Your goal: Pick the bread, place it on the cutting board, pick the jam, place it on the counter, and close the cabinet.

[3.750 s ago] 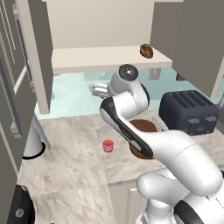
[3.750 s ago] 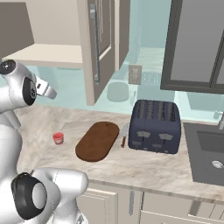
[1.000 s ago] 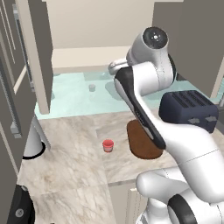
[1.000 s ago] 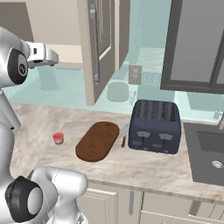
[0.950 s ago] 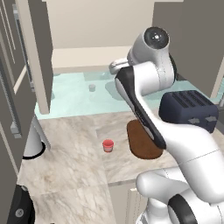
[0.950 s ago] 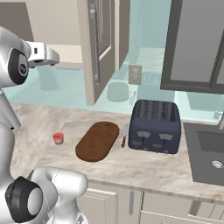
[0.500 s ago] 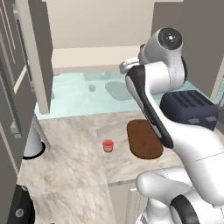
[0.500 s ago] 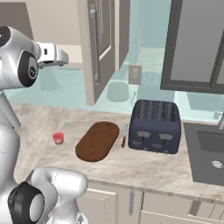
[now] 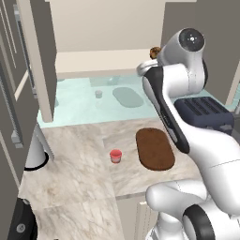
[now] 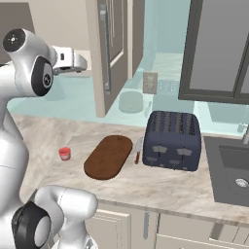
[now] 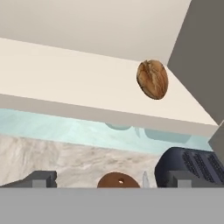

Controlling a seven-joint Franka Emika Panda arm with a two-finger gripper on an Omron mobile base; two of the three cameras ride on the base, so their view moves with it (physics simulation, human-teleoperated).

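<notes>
The bread [image 11: 152, 79] lies at the right end of the cream shelf of the open cabinet [image 9: 103, 63], and it peeks out behind my arm [image 9: 153, 51]. My gripper [image 11: 110, 181] is open, level with the shelf edge and short of the bread, its fingers [image 11: 41, 178] spread wide with nothing between them. From the right base it hangs in front of the cabinet [image 10: 83, 63]. The small red jam [image 9: 116, 155] [image 10: 64, 153] stands upright on the marbled counter [image 9: 75, 164], left of the dark oval cutting board [image 9: 154, 148] [image 10: 109, 156], which is bare.
A navy toaster [image 10: 172, 140] stands right of the board, with a knife [image 10: 138, 148] between them. Both cabinet doors [image 10: 109, 48] [image 9: 40, 56] stand open and flank the shelf. A sink [image 10: 233, 170] is at the far right.
My arm has risen from over the counter and swung right along the shelf front, bringing the hand close to the bread. The jam, board and bread have stayed put.
</notes>
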